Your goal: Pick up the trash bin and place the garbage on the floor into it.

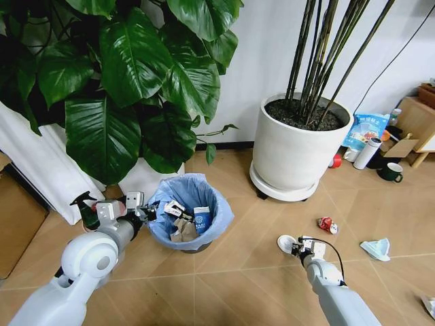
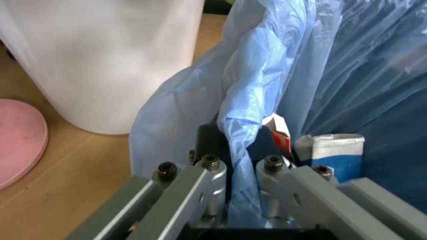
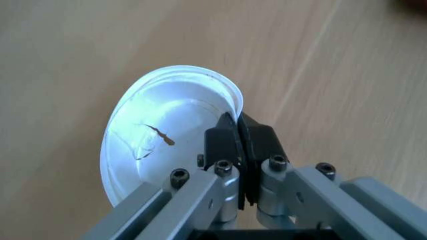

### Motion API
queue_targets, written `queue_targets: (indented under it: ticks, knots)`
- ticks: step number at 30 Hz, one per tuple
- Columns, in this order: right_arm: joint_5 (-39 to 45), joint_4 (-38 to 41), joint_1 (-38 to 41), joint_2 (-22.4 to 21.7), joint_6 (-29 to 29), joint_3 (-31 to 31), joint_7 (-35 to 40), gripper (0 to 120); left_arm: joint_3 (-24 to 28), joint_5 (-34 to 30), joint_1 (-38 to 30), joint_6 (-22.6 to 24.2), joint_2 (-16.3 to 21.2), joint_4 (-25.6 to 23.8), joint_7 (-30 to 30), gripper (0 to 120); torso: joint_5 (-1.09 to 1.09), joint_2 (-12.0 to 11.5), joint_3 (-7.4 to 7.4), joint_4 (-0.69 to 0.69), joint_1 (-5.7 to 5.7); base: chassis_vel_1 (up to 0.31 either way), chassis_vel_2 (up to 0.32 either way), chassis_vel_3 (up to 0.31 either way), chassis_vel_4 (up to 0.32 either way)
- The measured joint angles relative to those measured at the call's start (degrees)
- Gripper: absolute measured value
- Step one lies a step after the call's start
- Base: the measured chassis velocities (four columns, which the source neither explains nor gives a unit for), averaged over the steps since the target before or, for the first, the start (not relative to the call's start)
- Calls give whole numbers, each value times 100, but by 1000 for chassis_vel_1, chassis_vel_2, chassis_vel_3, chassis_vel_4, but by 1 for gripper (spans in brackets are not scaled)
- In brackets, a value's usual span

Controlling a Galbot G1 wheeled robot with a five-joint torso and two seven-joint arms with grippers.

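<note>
pinching the trash bin (image 1: 190,214) by its bagged rim, left claw (image 1: 145,212) steadies it on the floor | right claw (image 1: 297,246) clenched on white disc (image 1: 287,242), edge-gripped for carrying | red can (image 1: 326,225) near, on floor

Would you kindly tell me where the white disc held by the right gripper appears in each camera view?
Head view: the white disc sits lower right of centre, at the right gripper.
Left wrist view: not in it.
Right wrist view: the disc is centre-left, its rim pinched by the jaws.
Shared landmark: the wooden floor.
</note>
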Motion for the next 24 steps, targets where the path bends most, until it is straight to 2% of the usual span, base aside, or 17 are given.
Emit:
queue_targets:
  ticks: [3,4,5,7,8,9,10,12,14,16,17,19,22,24]
  knots:
    - [29,303,-63,-57,-13,10,8,0,-2,0,0,0,4,-2,1,0,8,-1,1,-3,0,0,0,0,0]
    - [36,531,-89,-97,-13,25,12,0,-7,2,0,0,5,-6,0,0,6,0,0,-1,0,0,0,0,0]
    - [36,744,-117,-139,-4,38,23,0,-10,2,5,-1,6,-14,1,0,-5,0,-1,-1,0,0,0,0,0]
    - [18,943,-156,-177,17,34,28,0,-11,2,15,-1,6,-17,1,0,-8,0,0,-1,0,0,0,0,0]
    - [-22,1165,-190,-220,40,21,27,0,-12,5,23,-1,7,-19,1,0,4,-1,0,-2,0,0,0,0,0]
    - [-57,1467,-216,-284,50,-11,25,0,-14,15,30,-2,8,-22,1,0,8,0,0,-2,0,0,0,0,0]
    - [-58,1755,-223,-353,37,-61,23,0,-7,29,35,-2,7,-20,1,0,-5,0,0,-2,0,0,0,0,0]
    - [-42,1983,-213,-398,-9,-107,13,0,7,42,37,-1,5,-18,1,0,-11,0,0,-3,0,0,0,0,0]
    - [100,2525,-72,-475,-147,-277,9,0,40,57,34,17,5,-20,-5,0,7,0,0,-3,0,0,0,0,0]
    - [390,3121,176,-603,-368,-512,47,0,69,52,21,52,14,-29,-38,0,-9,0,0,0,0,0,0,0,0]
    - [390,3121,176,-603,-368,-512,47,0,69,52,21,52,14,-29,-38,0,-9,0,0,0,0,0,0,0,0]
    - [677,3621,411,-772,-567,-780,46,0,79,52,6,86,48,-32,-77,0,3,0,0,1,0,0,0,0,0]
    - [1085,4084,643,-1007,-744,-1140,53,0,89,52,-2,144,84,-32,-113,0,-7,0,0,-1,0,0,0,0,0]
    - [1340,4364,808,-1173,-817,-1478,54,0,103,52,-20,185,109,-32,-137,0,1,0,-1,-1,0,0,0,0,0]
